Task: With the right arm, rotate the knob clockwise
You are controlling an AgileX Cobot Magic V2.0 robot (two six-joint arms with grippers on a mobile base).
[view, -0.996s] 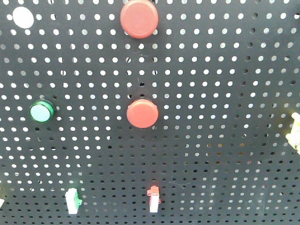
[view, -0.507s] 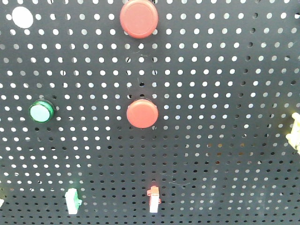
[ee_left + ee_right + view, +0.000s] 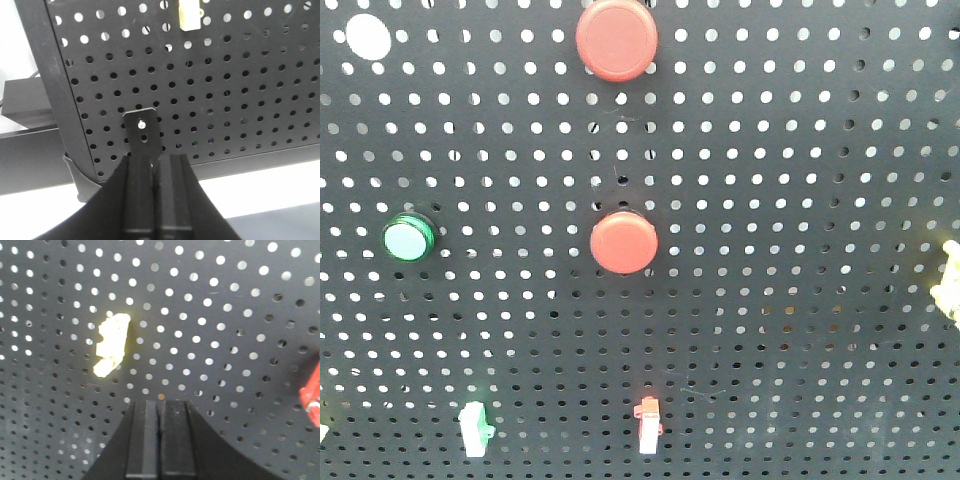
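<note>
- Black pegboard (image 3: 770,300) fills every view.
- Right gripper (image 3: 160,412), fingers pressed together and empty, faces a yellow fitting (image 3: 112,344).
- Left gripper (image 3: 152,167) likewise closed, empty.
- Open squarely before grasping any knob.

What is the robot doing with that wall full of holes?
Right now it touches nothing. Its right gripper is shut and empty, pointing at the black pegboard just below and to the right of a yellowish switch. The left gripper is shut too, low by the board's bottom corner near a small metal bracket. The front view shows two red round buttons and a green one, with no arm near them.
</note>
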